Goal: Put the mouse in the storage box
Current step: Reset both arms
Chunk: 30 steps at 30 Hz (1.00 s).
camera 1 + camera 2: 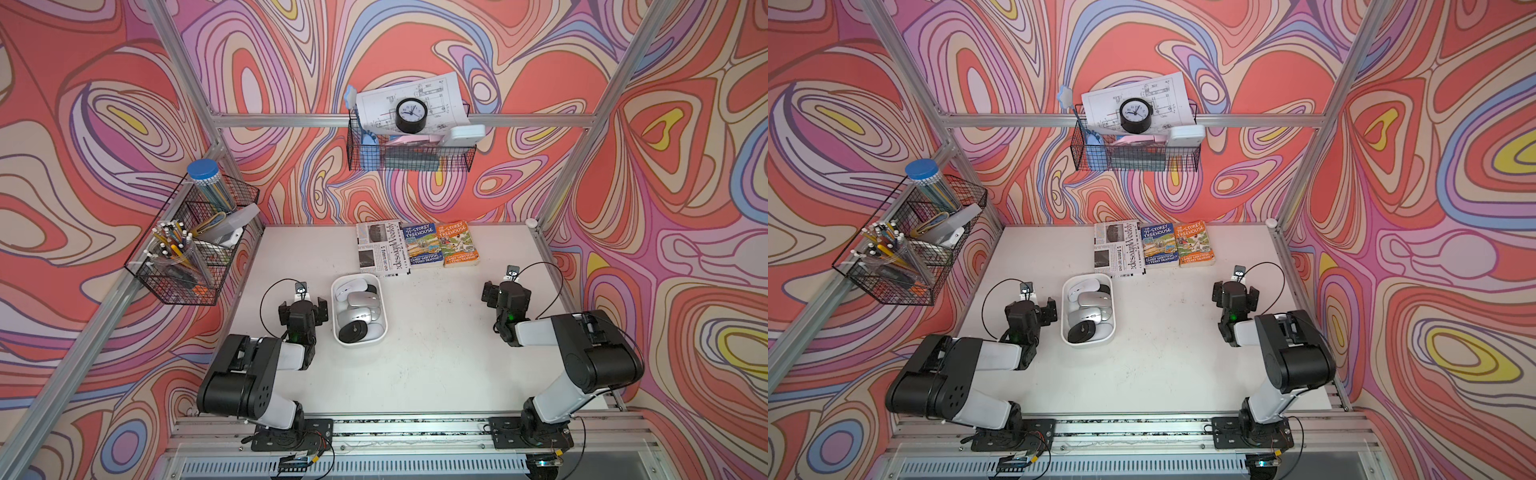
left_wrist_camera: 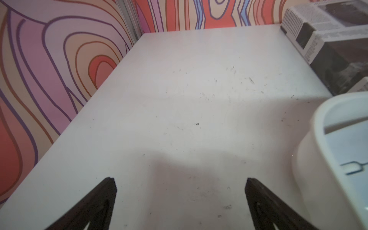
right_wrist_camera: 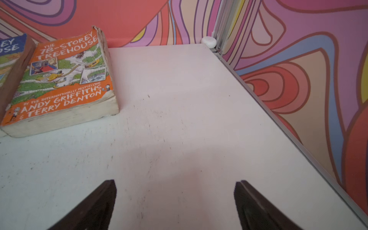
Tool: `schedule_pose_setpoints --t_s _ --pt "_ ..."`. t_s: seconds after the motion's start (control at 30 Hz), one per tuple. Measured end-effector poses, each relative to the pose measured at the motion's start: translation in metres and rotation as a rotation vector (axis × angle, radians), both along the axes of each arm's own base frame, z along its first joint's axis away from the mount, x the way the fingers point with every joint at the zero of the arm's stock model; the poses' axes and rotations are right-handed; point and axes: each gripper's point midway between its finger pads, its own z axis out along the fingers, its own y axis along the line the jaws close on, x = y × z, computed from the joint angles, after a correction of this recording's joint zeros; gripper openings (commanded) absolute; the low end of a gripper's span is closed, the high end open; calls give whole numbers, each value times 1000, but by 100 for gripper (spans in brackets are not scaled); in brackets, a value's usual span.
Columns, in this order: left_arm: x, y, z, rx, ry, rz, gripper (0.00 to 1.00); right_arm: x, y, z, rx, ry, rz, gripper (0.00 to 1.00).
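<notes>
The storage box, a white tub, stands on the table left of centre. Several mice lie in it, among them a black mouse at the near end and a silver mouse. My left gripper hangs just left of the box, open with only bare table between its fingers. The left wrist view shows the box wall and a pale mouse inside. My right gripper is far to the right, open and empty.
A folded newspaper, a blue book and an orange book lie at the back of the table. Black wire baskets hang on the left frame and the back rail. A small white knob sits in the back right corner.
</notes>
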Motion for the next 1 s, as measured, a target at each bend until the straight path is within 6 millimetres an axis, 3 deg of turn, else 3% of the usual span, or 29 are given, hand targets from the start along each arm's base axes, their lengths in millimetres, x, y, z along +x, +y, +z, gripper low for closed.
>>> schedule_pose_setpoints --t_s 0.07,0.17,0.37,1.0 --pt "5 -6 3 -9 -15 -45 98 0 -2 8 18 -83 30 94" --pt "10 -16 10 -17 -43 -103 99 -7 2 0 29 -81 73 98" --pt "26 -11 25 -38 -75 -105 99 10 9 16 43 -128 113 98" --pt "26 -16 22 -52 -61 -134 99 13 12 17 48 -130 127 98"
